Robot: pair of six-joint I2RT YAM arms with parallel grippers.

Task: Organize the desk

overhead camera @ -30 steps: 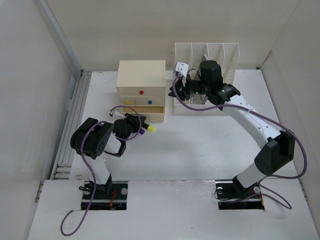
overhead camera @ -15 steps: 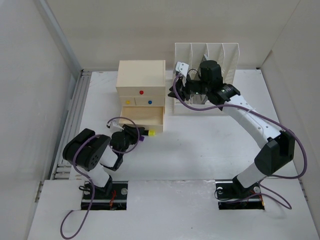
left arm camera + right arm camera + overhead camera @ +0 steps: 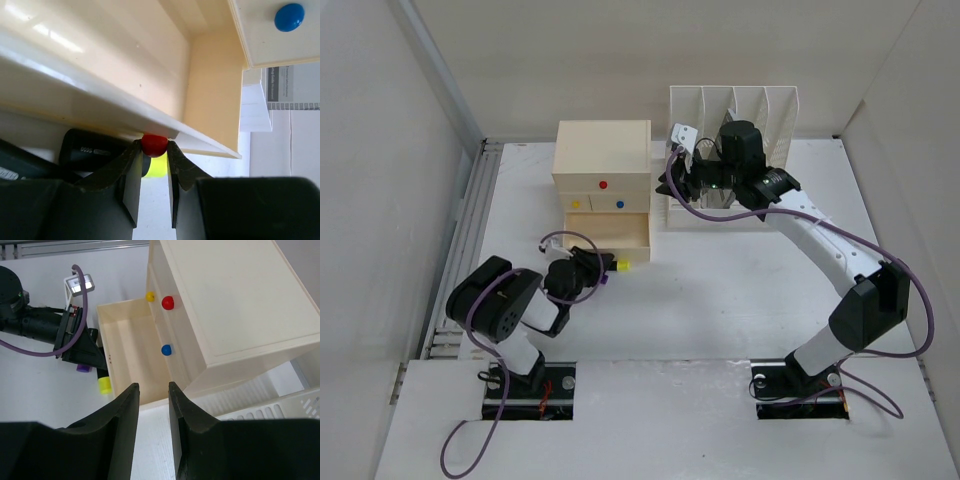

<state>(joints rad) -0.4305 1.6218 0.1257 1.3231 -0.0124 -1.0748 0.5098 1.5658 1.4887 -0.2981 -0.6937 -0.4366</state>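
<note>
**Top external view:** On the white tabletop (image 3: 740,290), which spreads wide beneath both arms, the left gripper (image 3: 600,267) meets the front of the bottom drawer (image 3: 610,232). That drawer stands pulled out of the cream drawer box (image 3: 603,150). A yellow-capped marker (image 3: 621,265) lies on the tabletop just beside the gripper. The right gripper (image 3: 670,183) hangs between the drawer box and the white file rack (image 3: 760,105).

**Left wrist view:** The left gripper's jaws are pinched narrowly on a small red knob (image 3: 154,144) tucked under the drawer's front edge. The marker's black barrel and yellow cap show close behind it. A blue knob (image 3: 289,16) marks the drawer above.

**Right wrist view:** The right gripper's jaws stand partly apart with nothing between them, looking down on the open drawer, whose visible floor is bare.

The step in hand appears to be opening the drawer so that loose items can be stowed. The next move likely calls for letting go of the knob. The marker would then need a low, careful grasp, since it lies tight against the drawer front, before it is lifted over the wall and in.
</note>
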